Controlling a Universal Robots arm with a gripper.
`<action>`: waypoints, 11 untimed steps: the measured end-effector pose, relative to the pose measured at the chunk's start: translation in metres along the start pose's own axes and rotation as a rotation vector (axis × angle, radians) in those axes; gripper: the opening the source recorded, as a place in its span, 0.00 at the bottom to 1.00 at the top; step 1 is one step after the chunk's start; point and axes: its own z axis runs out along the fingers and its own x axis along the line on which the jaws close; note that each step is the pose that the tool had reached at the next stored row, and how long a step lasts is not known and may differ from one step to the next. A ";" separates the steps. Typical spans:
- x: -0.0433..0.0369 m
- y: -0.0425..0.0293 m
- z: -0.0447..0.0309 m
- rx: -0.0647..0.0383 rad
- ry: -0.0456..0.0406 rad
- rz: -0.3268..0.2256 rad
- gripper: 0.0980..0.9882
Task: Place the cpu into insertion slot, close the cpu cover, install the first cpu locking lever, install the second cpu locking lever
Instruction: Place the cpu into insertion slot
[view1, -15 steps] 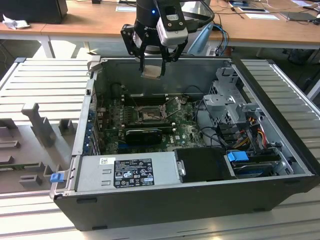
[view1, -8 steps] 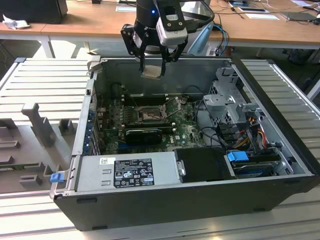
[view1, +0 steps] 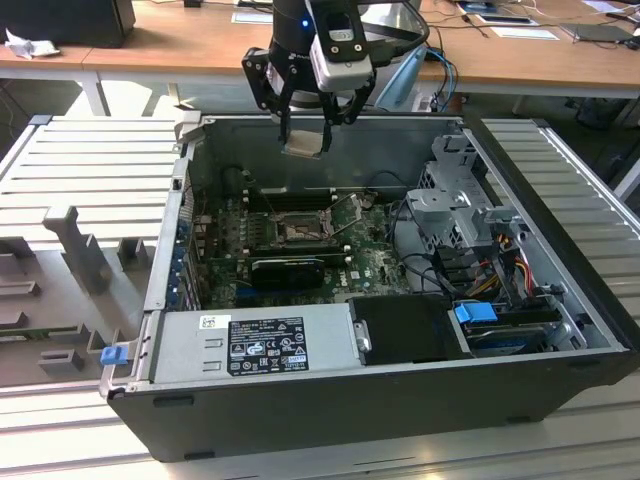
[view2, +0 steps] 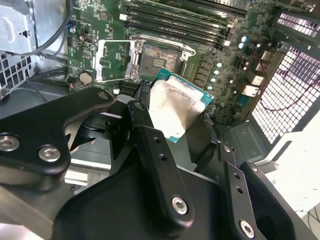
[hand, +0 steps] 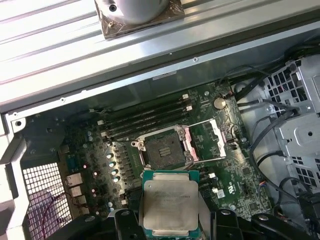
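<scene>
Silvery-tan cpu (view1: 303, 143) is pinched by its opposite edges between the black fingers of the pincer (view1: 304, 138), hanging just below the pincer body. In both wrist views the chip (view2: 175, 107) (hand: 170, 202) sits squarely between the fingers, pincer (view2: 175, 125) (hand: 170, 220) closed on it.

It is held up over the open computer case (view1: 560, 350), well apart from the board. In the first wrist view the insertion slot (hand: 164, 148) is bare and dark, close beyond the chip's far edge. In the exterior view the slot (view1: 300, 232) is lower in frame than the chip.

The cpu cover (hand: 210, 140) (view2: 116, 60) is swung open and lies beside the slot, on the side toward the grey drive cage (view1: 455, 205). Long black memory slots (hand: 145, 112) run along the slot's other side.

The case lies on its side on a ribbed grey metal tabletop (view1: 90, 180). A grey power supply (view1: 250, 345) is at the near edge and a black card (view1: 285, 268) sits between it and the slot. Behind is a wooden tabletop (view1: 180, 45) with papers.

The chip's metal lid faces up and its green rim shows. It is square, so it has no clear long axis. In the first wrist view its edges run roughly parallel to the slot's edges. In the exterior view it looks slightly tilted.
</scene>
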 end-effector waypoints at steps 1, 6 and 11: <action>0.0000 0.0000 0.0000 0.000 -0.0010 0.011 0.48; 0.0000 -0.0001 0.0003 -0.001 -0.0061 0.068 0.48; 0.0000 -0.0001 0.0006 -0.002 -0.0094 0.105 0.48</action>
